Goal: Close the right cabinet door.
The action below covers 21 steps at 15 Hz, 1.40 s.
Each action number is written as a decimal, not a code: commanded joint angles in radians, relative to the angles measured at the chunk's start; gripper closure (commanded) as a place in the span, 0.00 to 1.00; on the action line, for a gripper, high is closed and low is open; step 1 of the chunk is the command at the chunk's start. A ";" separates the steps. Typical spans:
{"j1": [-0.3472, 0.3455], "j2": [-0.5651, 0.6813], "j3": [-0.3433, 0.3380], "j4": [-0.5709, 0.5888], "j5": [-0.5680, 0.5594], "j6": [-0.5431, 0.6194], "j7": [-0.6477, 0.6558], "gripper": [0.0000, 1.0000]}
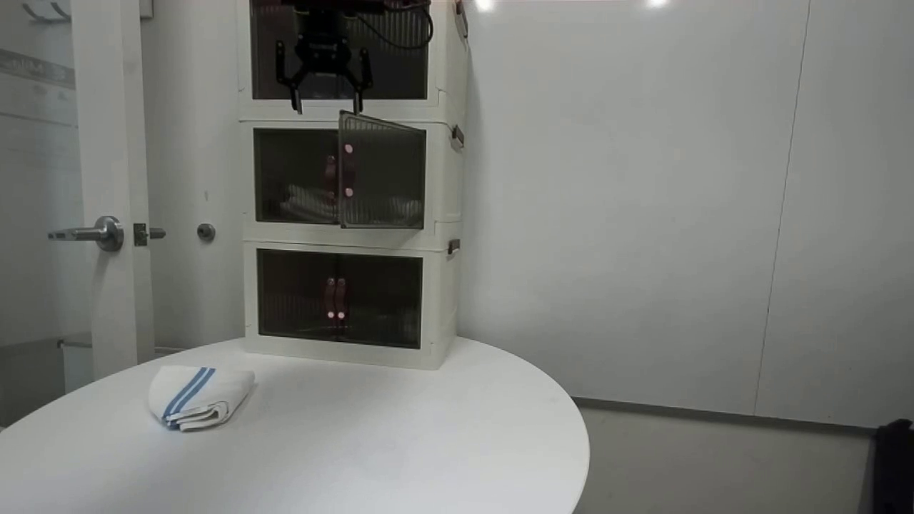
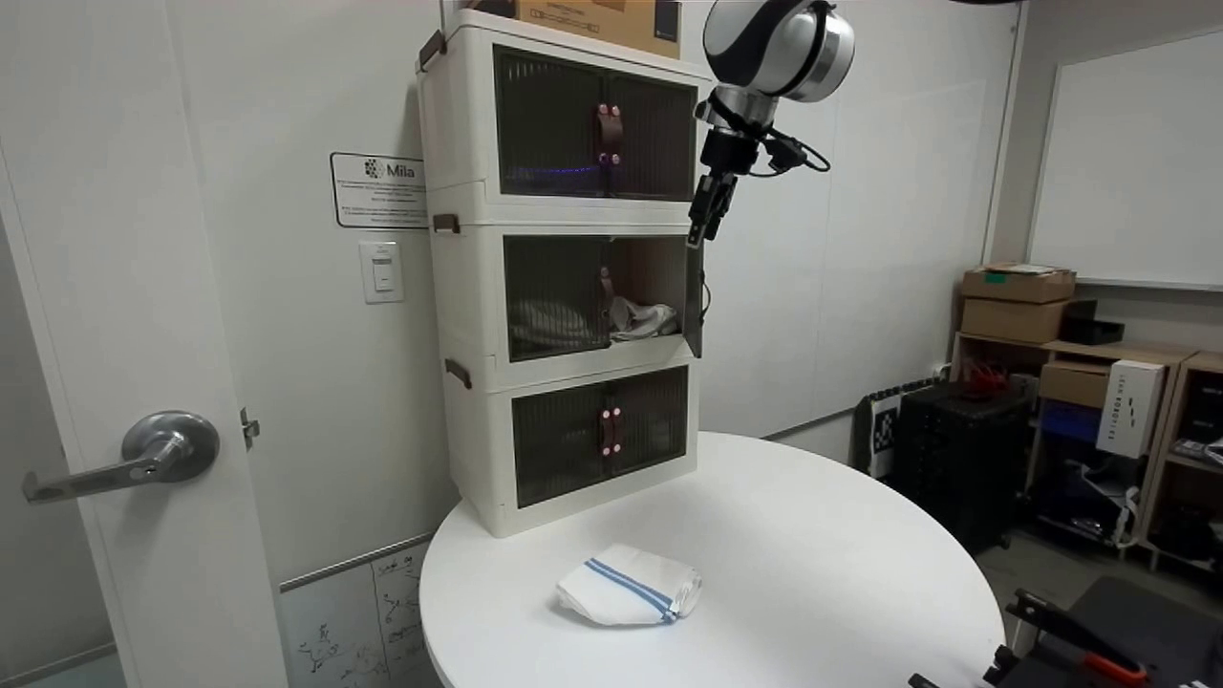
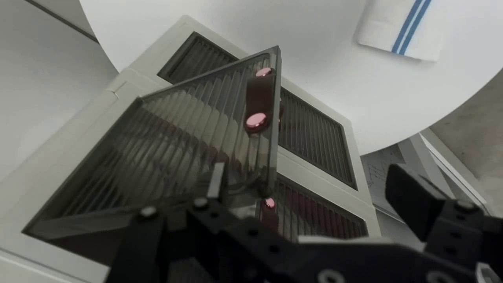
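Cabinet [image 1: 448, 178]: white, three tiers, standing on a round white table [image 1: 371, 450]. Right cabinet door [image 1: 389, 178]: dark tinted, ribbed, see-through panel, middle tier; ajar, its right edge at the frame, its left edge swung outward over the table side; fitted with a brown strap handle [image 3: 259, 96] on two pink studs. Left panel [image 2: 557, 296], same tier: flush in the frame. White cloth [image 2: 642, 318]: inside the middle tier, seen through the opening. Top doors [image 2: 564, 124] and bottom doors [image 2: 564, 444]: both pairs closed. Gripper [image 1: 328, 108]: black, pointing downward at the upper free corner of the right cabinet door; fingers [image 1: 365, 71] spread apart, one very near that corner, contact impossible to tell. Folded cloth [image 1: 201, 396]: white, two blue stripes, on the table before the cabinet. Cardboard box [image 2: 592, 27]: atop the cabinet, partly cropped.
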 commanded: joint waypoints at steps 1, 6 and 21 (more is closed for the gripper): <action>0.007 0.010 0.012 0.032 0.079 -0.012 -0.038 0.00; -0.017 0.026 0.010 0.084 0.302 -0.212 -0.183 0.00; -0.066 -0.068 -0.104 0.182 0.025 -0.516 -0.258 0.00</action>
